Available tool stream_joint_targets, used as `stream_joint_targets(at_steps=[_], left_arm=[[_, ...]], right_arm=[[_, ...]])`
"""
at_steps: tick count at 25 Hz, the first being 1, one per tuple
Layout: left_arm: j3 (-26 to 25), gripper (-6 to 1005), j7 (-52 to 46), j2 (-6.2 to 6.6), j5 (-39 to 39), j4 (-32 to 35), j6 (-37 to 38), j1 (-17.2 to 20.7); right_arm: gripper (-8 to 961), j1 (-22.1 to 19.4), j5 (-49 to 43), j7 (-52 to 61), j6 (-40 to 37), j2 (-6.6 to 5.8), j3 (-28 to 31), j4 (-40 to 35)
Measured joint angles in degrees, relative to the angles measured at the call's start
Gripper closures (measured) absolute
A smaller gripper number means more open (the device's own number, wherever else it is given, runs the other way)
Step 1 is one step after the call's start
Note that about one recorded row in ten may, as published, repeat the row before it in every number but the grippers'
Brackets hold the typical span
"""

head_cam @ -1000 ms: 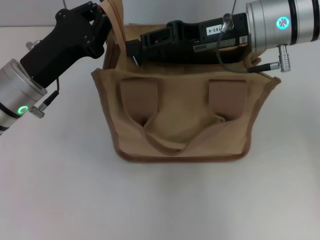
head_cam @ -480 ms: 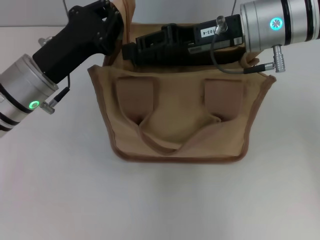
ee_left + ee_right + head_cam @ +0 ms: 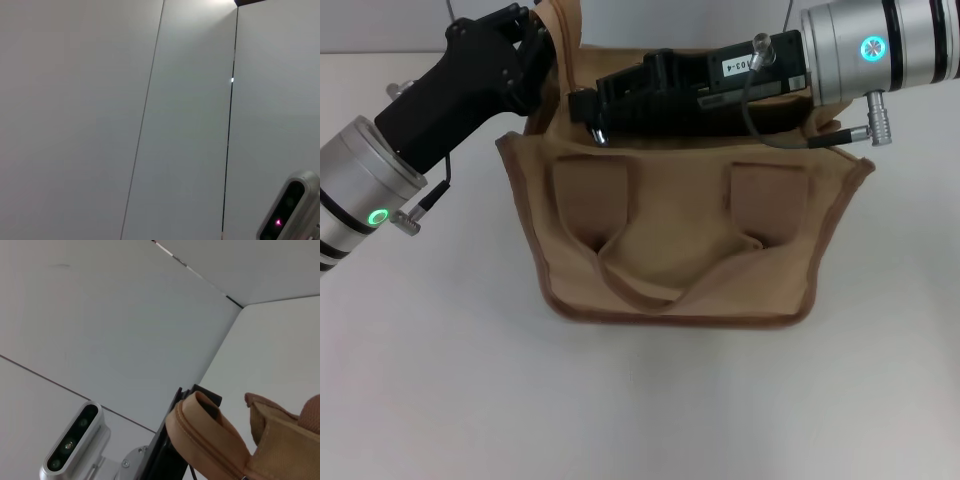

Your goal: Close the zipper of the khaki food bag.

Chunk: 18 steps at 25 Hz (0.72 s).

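Head view: khaki food bag (image 3: 680,240) stands on white table (image 3: 640,400). Right gripper (image 3: 595,112) lies along the bag's top over the zipper, so closure cannot be judged. Left gripper (image 3: 535,40) is at the bag's left top corner beside the raised end of the zipper strip; neither claw's grasp can be told.
Left wrist view: wall panels and a wrist camera.
Right wrist view: looped zipper strip close by; pull tab unseen.
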Motion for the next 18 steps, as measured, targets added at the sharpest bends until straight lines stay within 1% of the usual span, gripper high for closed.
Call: stream_joint_targets(at_steps=[9,12,18], left_arm=[[-0.07,980,-0.04,-0.02,-0.09,-0.11,0.62,0.58],[-0.07,980,-0.05,-0.02,-0.09,-0.12,0.68,0.67],[-0.24,980,-0.07,0.02,-0.08,-0.12,1.18,0.88]], right_arm=[[733,-0.13,-1.63,-1.83,-0.11,0.07,0.0,-0.43],[900,-0.14,-2.16,-2.86,-0.1,0.09,0.01,-0.59],[950,-0.25,-4.0,-3.09,-0.07,0.12,0.01,-1.97]])
